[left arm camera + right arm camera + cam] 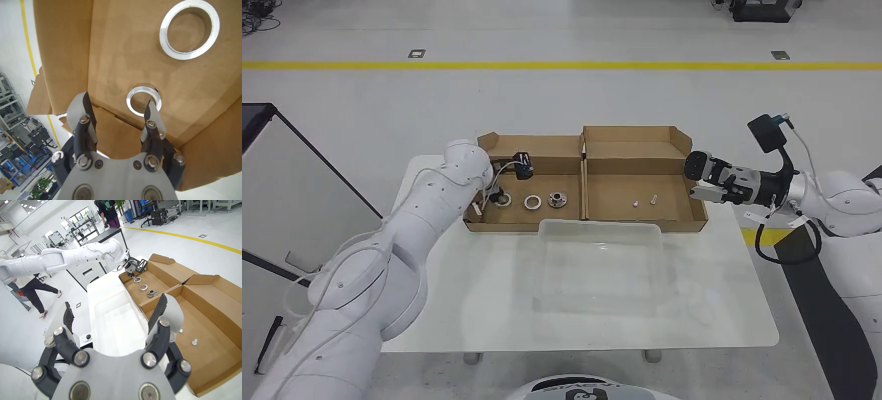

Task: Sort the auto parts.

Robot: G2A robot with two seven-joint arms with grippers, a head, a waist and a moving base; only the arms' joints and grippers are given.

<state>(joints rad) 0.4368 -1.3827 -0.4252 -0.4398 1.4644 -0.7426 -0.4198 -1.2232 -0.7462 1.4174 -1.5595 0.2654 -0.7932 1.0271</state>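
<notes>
Beyond the clear plastic tray (597,228) at the near side of the desk (722,300), the left hand (117,98) hung with its fingers spread inside the left cardboard box (532,150). One fingertip (149,106) sat over the bore of a small metal collar (143,87) lying flat on the box floor, and the other stood well outside its rim. Whether the tip touched the metal could not be told.

The collar looked rigid, smooth and fairly heavy for its size, and likely to slip. The surest hold appeared to be across its wall, with one finger in the bore and one against the outer face.

Farther along the same box lay a larger metal ring (163,36), apart from the collar, and past it a flanged hub (151,293).

In the adjoining right cardboard box (632,160) lay two small bolts (194,342), near each other. At that box's far end the right hand (115,301) hovered with its fingers apart, holding nothing.
</notes>
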